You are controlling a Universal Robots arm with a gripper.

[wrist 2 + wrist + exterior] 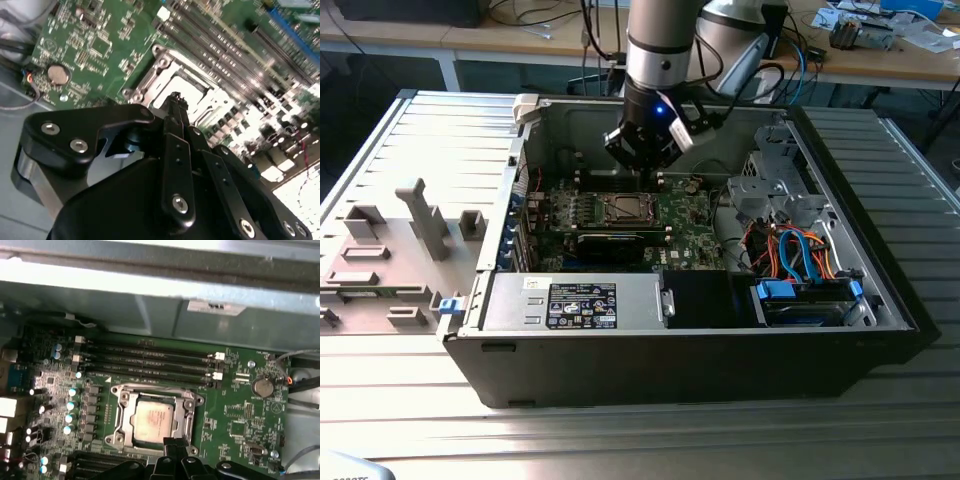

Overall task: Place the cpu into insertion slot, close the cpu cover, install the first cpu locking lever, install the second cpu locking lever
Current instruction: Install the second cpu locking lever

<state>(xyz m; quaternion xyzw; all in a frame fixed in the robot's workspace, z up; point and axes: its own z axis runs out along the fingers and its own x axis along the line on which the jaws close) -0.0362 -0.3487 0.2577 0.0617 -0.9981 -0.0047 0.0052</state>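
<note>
A: Your gripper [645, 160] hangs inside the open computer case [880, 300], upper middle of the exterior view, just above the far edge of the green board [685, 225]. In the second wrist view its black fingers [176, 150] run up the middle of the frame and meet at a narrow tip; they look pressed together, with nothing between them.

B: And the chip?

A: The chip [155, 419] lies flat in its socket [122, 415], lower middle of the first wrist view, silvery top facing up. You see the metal frame [189, 412] lying around it with the chip showing through its window. I cannot tell whether the levers are latched.

B: How close is the gripper to it?

A: In the first wrist view the fingertips [172, 444] sit at the bottom edge of the frame, just at the socket's near rim. Whether they touch the metal, I cannot tell.

B: What else is near?

A: The row of long memory slots [145, 362] runs just beyond the socket, and a round coin battery [261, 387] sits at the right of that frame.
</note>
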